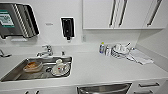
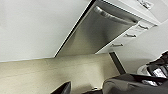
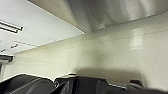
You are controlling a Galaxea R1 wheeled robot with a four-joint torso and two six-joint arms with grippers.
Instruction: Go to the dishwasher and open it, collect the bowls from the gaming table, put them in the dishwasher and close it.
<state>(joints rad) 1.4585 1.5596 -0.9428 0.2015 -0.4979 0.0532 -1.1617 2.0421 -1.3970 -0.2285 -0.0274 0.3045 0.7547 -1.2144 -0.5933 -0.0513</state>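
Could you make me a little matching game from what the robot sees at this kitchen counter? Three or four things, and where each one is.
Things:
1. sink
2. soap dispenser
3. dishwasher
4. white cabinet doors

Places:
A. on the wall above the tap
B. under the countertop, its front shut
C. set into the countertop, with dishes inside
D. high on the wall, with bar handles

Pairs: 1-C, 2-A, 3-B, 4-D

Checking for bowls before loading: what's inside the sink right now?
In the sink sit a brownish dish and a white plate with a pale cup-like item on it. What lies beneath them is covered. No green bowl shows there.
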